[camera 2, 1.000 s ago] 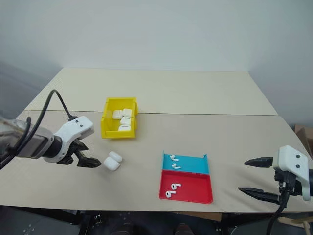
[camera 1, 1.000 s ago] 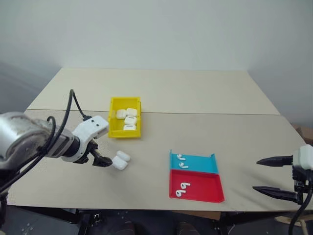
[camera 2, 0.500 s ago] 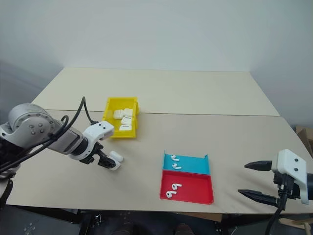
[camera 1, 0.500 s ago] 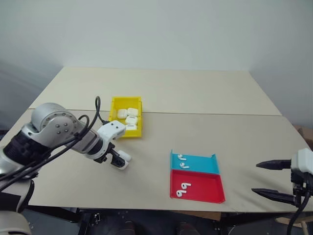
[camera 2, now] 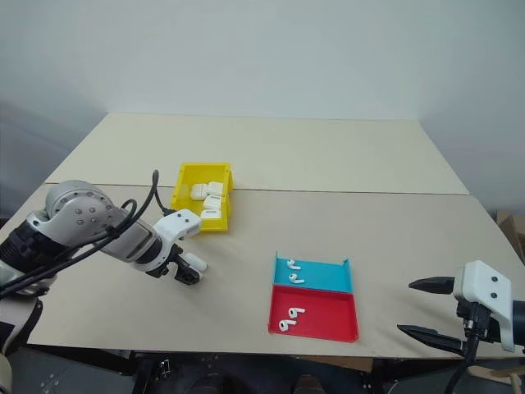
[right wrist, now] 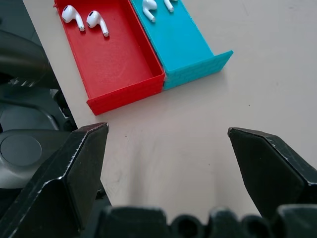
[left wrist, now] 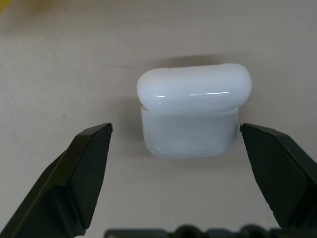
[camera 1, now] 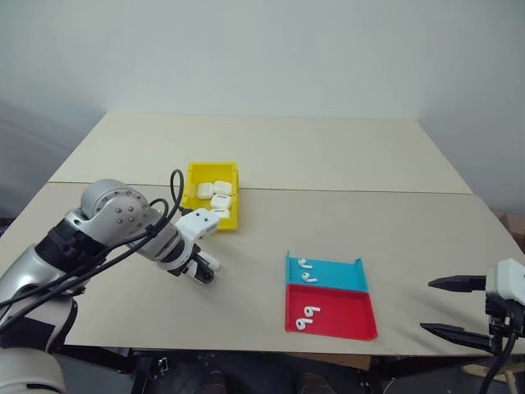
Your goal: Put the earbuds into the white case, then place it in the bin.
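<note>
Left wrist view, white case (left wrist: 192, 110) framed between spread left gripper (left wrist: 176, 144) fingers, untouched, lower left of table (camera 1: 328, 164), gripper brought over it since earlier, right gripper (camera 1: 445, 306) spread wide lower right, two earbuds (camera 1: 308, 314) in red tray (camera 1: 344, 316), two in blue tray (camera 1: 336, 277), yellow bin (camera 1: 193, 197) holding four cases.

The white case (left wrist: 193, 110) looks like smooth glossy plastic, with a bright highlight streak across its lid. The table (camera 1: 328, 164) is matt beige, kinda like laminate board. The yellow bin (camera 1: 194, 176), red tray (right wrist: 124, 64) and blue tray (right wrist: 183, 44) look like plastic with fine ridged walls. The earbuds (right wrist: 84, 17) are shiny white plastic. The black fingers (left wrist: 84, 168) are matt.
</note>
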`<state>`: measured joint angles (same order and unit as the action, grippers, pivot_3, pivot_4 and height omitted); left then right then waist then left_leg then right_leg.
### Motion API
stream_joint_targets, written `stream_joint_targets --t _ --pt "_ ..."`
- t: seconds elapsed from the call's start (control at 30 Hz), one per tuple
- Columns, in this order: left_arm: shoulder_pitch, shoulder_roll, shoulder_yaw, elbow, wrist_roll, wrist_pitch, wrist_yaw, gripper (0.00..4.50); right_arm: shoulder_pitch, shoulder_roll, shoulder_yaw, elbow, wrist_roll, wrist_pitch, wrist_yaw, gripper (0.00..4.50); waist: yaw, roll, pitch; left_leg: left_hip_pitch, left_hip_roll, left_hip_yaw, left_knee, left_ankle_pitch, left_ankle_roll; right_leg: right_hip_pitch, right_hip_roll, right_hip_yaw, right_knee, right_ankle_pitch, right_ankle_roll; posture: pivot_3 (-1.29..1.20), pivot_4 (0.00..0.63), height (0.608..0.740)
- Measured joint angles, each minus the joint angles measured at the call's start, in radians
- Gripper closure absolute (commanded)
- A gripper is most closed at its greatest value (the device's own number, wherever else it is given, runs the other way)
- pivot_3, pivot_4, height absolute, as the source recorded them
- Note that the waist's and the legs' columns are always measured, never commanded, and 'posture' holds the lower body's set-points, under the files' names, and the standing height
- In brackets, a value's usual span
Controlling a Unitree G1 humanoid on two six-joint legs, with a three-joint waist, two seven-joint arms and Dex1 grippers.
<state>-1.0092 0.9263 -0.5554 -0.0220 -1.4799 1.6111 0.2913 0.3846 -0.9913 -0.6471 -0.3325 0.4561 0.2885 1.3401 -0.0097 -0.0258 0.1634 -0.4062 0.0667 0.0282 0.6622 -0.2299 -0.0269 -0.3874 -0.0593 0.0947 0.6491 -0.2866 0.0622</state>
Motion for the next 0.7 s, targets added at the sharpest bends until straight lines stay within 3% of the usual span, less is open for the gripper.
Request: stream_joint_targets --t 0.53,0.63,0.7 --pt "0.006 -0.046 -0.02 0.035 -0.01 0.0 0.045 0.0 0.019 0.016 0.0 0.009 -0.022 -0.044 -0.019 0.03 0.0 0.0 0.0 0.0 0.0 0.0 0.0 0.0 -0.001 0.0 0.0 0.0 0.0 0.0 0.0 0.0 0.15 0.74" --pt "0.006 -0.046 -0.024 0.034 -0.003 0.0 0.045 0.5 0.02 0.021 0.0 0.01 -0.026 -0.054 -0.024 0.0 -0.001 0.0 0.0 0.001 0.0 0.0 0.0 0.001 -0.001 0.0 0.0 0.0 0.0 0.0 0.0 0.0 0.15 0.74" --pt "0.006 -0.046 -0.025 0.034 0.0 0.0 0.049 1.12 0.021 0.022 0.0 0.011 -0.034 -0.062 -0.028 0.0 -0.002 0.0 0.0 0.001 0.0 0.0 0.0 0.001 -0.001 0.0 0.0 0.0 0.0 0.0 0.0 0.0 0.15 0.74"
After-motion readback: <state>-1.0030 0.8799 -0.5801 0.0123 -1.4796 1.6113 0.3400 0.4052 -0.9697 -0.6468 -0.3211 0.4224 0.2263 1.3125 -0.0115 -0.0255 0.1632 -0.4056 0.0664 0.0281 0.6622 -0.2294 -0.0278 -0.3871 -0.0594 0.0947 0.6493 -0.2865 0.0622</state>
